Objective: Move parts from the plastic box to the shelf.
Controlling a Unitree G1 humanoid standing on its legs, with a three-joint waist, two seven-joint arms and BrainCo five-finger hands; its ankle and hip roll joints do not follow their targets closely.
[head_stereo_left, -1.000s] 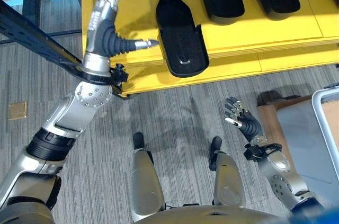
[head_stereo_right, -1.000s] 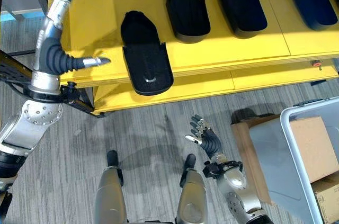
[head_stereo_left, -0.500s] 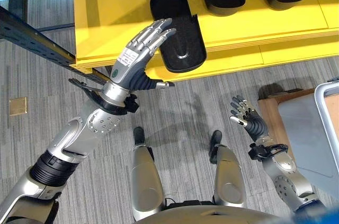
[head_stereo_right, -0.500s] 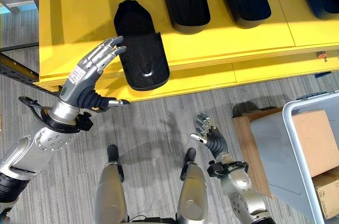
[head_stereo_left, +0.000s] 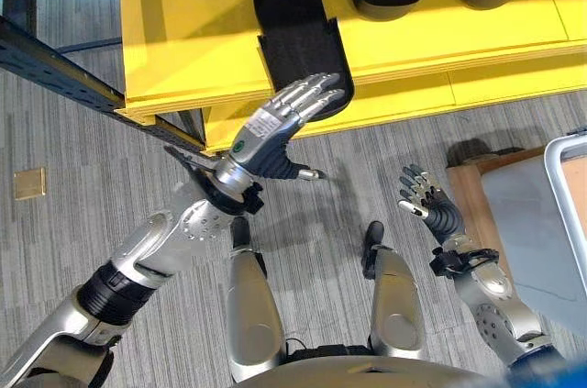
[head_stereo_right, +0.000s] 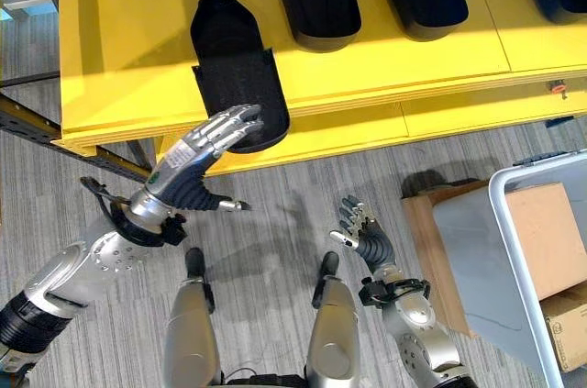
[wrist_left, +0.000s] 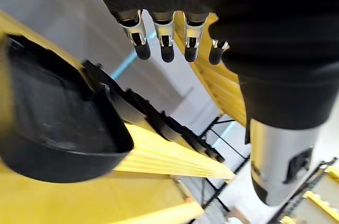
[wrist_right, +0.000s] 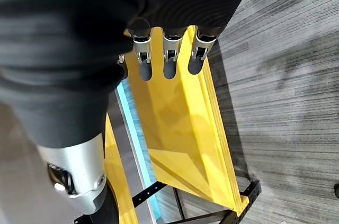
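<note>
Between placements: left hand [head_stereo_left: 280, 127] fingers straight, empty, just off black part [head_stereo_left: 298, 35] on yellow shelf [head_stereo_left: 183, 30]; right hand [head_stereo_right: 367, 239] relaxed, empty; next, reach plastic box [head_stereo_right: 537, 250] for another.

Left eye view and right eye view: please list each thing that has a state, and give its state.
Left hand: open, empty, above the shelf edge.
Right hand: open, empty, over the floor.
Nearest black part: lying on the yellow shelf, overhanging its front edge.
Plastic box: open, cardboard inside.
</note>
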